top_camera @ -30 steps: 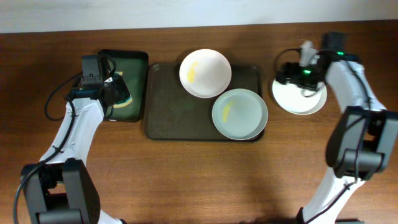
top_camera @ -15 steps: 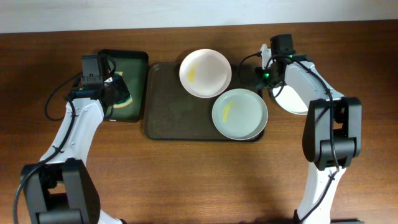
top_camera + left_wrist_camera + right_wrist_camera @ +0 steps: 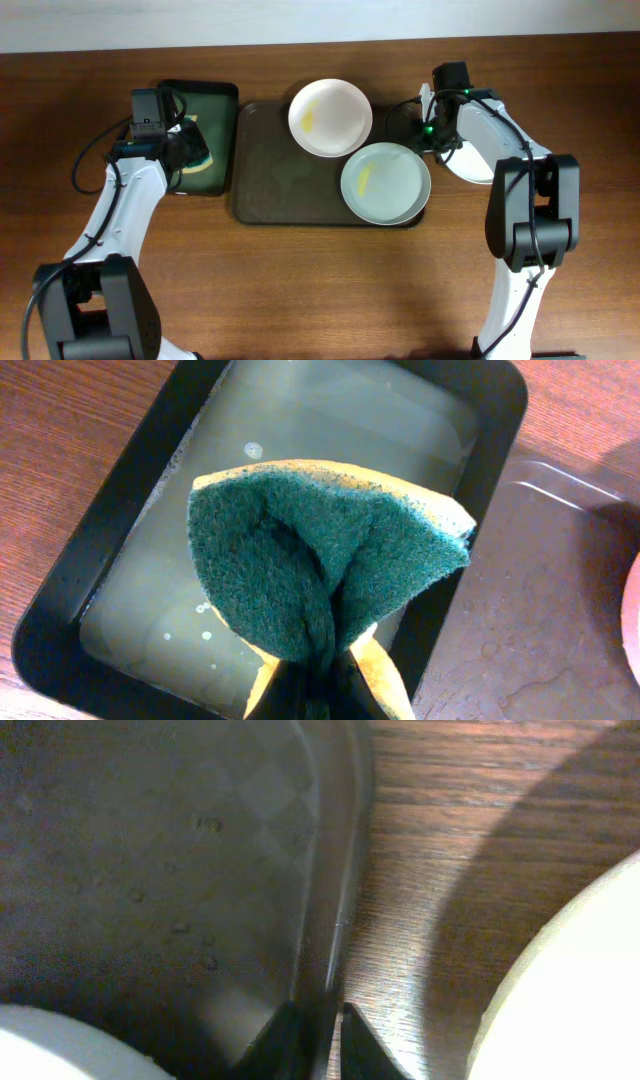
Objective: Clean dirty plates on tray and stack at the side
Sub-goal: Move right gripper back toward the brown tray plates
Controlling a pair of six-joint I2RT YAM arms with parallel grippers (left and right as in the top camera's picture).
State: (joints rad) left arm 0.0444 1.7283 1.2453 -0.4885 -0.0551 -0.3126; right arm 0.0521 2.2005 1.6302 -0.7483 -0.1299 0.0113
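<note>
Wooden table [image 3: 300,290] bears the tray [image 3: 270,180]; left jaws grip a sponge [image 3: 320,560], right jaws pinch its rim.

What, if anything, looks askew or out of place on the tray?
Both yellow-smeared plates sit partly off the tray. The far plate overhangs its back rim, and the near plate overhangs its right rim, so neither is likely to lie flat. Nothing looks spilled or broken.
</note>
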